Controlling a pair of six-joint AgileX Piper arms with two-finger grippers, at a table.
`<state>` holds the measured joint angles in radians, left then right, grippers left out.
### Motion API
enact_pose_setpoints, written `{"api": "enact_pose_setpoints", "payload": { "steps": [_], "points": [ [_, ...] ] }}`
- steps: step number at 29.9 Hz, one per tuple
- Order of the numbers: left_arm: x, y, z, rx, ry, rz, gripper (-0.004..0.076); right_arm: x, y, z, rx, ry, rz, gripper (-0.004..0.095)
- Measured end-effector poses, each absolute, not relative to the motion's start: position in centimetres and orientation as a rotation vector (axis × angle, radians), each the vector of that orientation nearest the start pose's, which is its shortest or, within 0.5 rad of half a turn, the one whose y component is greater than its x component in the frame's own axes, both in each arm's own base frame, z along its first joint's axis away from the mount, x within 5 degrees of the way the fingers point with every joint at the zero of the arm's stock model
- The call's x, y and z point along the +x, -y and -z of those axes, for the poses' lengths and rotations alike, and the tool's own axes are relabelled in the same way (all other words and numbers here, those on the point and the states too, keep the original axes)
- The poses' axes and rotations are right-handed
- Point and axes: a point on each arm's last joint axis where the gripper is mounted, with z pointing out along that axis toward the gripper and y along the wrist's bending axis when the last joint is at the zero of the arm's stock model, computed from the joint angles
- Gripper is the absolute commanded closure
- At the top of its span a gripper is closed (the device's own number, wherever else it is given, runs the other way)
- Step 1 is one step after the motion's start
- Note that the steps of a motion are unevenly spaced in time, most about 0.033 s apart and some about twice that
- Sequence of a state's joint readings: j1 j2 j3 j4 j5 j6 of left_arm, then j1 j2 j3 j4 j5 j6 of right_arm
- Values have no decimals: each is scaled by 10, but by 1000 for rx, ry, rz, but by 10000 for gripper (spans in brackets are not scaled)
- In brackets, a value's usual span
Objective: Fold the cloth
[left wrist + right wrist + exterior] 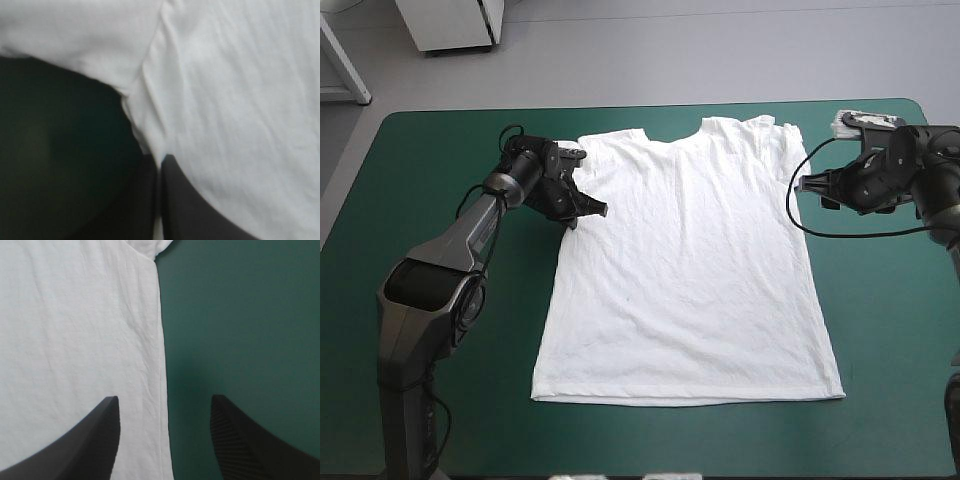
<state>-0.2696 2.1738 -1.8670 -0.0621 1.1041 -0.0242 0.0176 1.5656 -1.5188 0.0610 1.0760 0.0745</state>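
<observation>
- Between the black fingers of the left gripper (161,159) only a thin white sliver shows. They are pressed all but together on the side edge of the T-shirt (685,270), just under its sleeve.
- Ahead of that gripper and to one side of it, the white cloth fills the wrist view. On the other side lies the teal-green cover (440,160).
- Under the right gripper (165,399) runs the shirt's opposite side edge, passing between the tips. Its fingers stand wide apart with nothing in them, one finger above the cloth and the other above bare cover.
- From the high view, the T-shirt lies spread flat between the two grippers, collar toward the table's far edge and hem toward the near edge.
- Both grippers sit at the shirt's upper part. The left gripper (595,209) touches the cloth, and the right gripper (803,185) is at the shirt's edge beside the sleeve.
</observation>
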Motion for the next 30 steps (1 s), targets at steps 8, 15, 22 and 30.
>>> {"api": "enact_pose_setpoints", "payload": {
  "steps": [8,15,22,30],
  "points": [
    [445,130,-213,347,-2883,164,731,380,-14,-332,79,-2714,-138,391],
    [445,130,-212,343,-2883,175,731,421,-19,-301,59,-2759,-128,391],
    [445,131,-213,340,-2882,183,734,441,-35,-255,5,-2853,-94,391],
    [446,131,-213,337,-2878,189,734,455,-35,-218,27,-2889,-55,395]
  ]
}}
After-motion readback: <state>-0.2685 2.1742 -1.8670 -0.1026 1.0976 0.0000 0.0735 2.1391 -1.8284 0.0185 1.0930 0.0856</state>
